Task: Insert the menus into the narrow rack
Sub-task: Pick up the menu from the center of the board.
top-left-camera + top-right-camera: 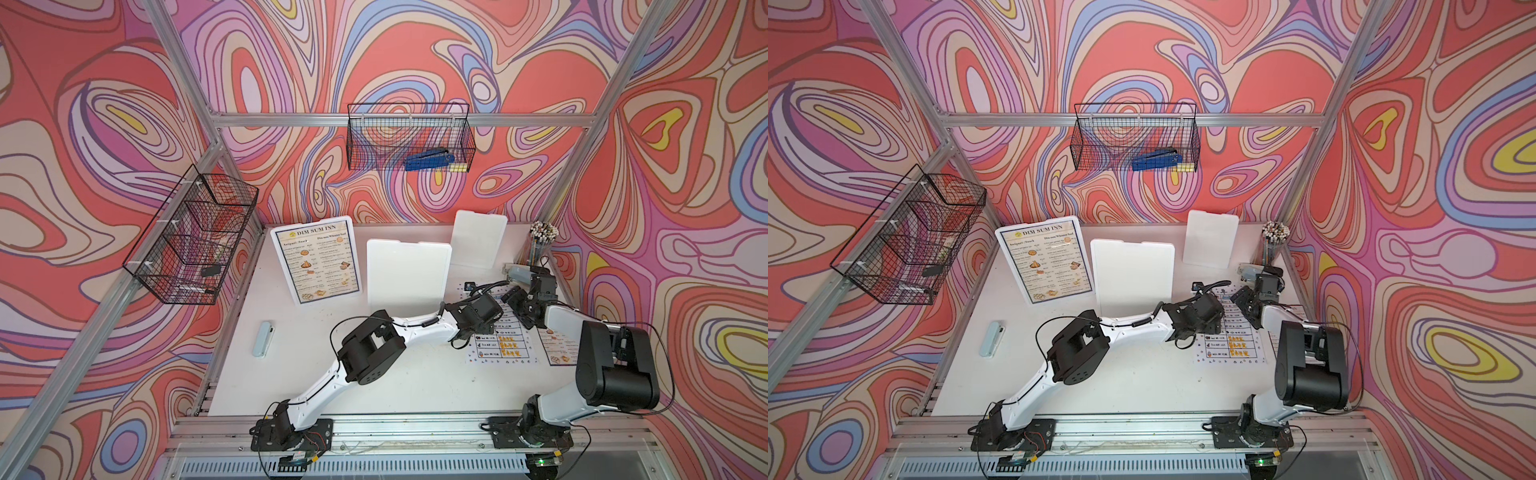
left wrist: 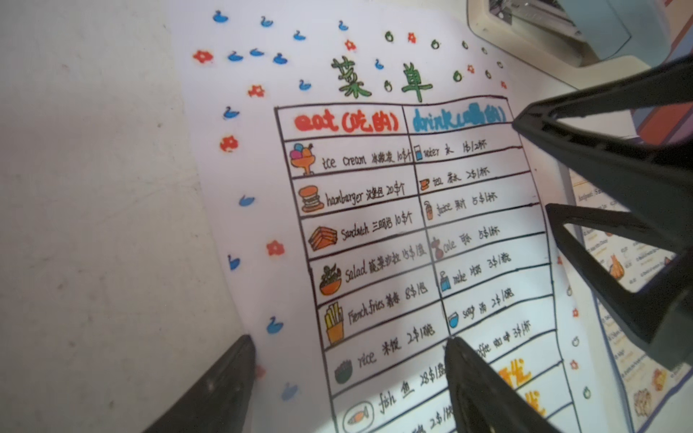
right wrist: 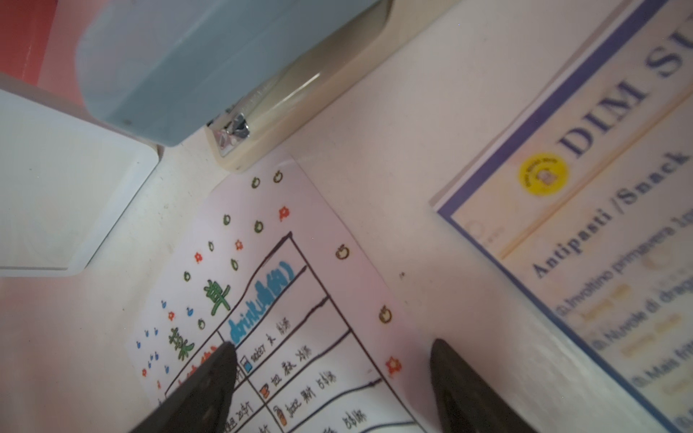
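Observation:
A white hand-drawn menu [image 1: 505, 338] [image 1: 1229, 343] lies flat on the table at right. My left gripper [image 2: 348, 341] [image 1: 496, 318] hovers open over its left edge, one fingertip over bare table, one over the menu's grid. My right gripper [image 3: 333, 345] [image 1: 515, 305] hovers open over its upper right edge. A small DIM SUM INN menu [image 3: 600, 225] [image 1: 559, 353] lies beside it, partly under the right arm. A large DIM SUM INN menu [image 1: 316, 259] is at the back left. A long narrow wire rack [image 1: 409, 137] hangs on the back wall and a compartmented one [image 1: 191, 237] on the left wall.
Two white boards [image 1: 407, 274] [image 1: 478, 239] stand at the back of the table. A cup of pencils [image 1: 540, 241] and a grey-blue stapler [image 3: 225, 75] [image 1: 519, 272] sit close behind the right gripper. A pale blue case [image 1: 262, 338] lies at left. A blue stapler [image 1: 428, 160] sits in the back rack.

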Action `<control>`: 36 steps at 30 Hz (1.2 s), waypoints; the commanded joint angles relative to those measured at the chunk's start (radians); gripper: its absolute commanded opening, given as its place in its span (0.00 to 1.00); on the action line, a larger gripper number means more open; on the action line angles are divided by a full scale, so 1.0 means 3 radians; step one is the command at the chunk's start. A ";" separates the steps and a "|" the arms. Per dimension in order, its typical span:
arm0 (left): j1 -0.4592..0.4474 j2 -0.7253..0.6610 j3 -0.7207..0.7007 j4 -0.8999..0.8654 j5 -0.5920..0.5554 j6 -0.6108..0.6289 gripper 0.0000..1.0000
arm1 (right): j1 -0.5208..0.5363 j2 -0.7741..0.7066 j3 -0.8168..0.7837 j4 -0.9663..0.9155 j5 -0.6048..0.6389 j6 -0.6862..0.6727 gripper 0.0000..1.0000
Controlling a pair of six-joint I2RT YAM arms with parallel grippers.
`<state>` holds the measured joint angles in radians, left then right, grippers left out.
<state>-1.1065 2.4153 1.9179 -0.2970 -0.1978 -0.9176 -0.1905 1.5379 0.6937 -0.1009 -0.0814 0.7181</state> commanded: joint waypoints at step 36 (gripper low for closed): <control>0.0156 -0.0379 -0.0512 0.0347 0.0379 0.0381 0.11 | 0.0000 -0.0831 -0.0201 -0.0358 -0.0198 -0.0056 0.83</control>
<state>-1.0603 2.3581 1.7760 -0.2031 -0.1261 -0.8562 -0.1909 1.3476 0.6346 -0.1642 -0.1577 0.7143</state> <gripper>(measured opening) 0.116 0.826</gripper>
